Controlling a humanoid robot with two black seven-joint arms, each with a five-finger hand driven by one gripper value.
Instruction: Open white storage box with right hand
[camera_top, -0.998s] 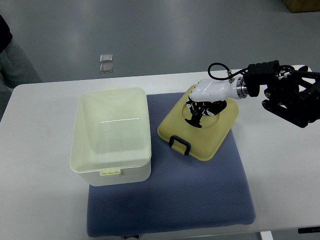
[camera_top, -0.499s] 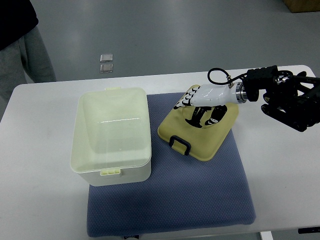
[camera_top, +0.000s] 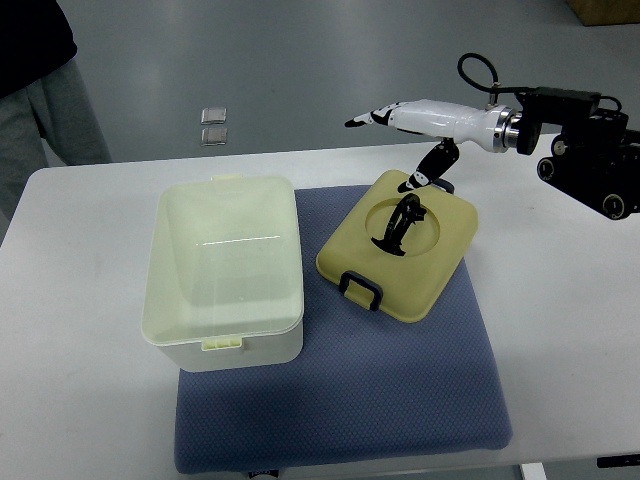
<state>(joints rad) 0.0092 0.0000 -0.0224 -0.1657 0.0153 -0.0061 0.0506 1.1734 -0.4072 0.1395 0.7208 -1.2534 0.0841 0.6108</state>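
So the white storage box (camera_top: 226, 270) is sitting open on the left part of the blue mat (camera_top: 350, 400) on the desk (camera_top: 80, 400), and its yellowish lid (camera_top: 398, 245) lies flat on the mat just to the right, black handle facing front. The right hand (camera_top: 410, 135) hovers above the lid's back edge, fingers spread out, holding nothing. A person stands at the top left corner.

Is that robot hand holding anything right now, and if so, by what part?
Nothing is held. The right robot hand is open, fingers spread, raised above the yellow lid, which lies on the blue mat beside the open white storage box.
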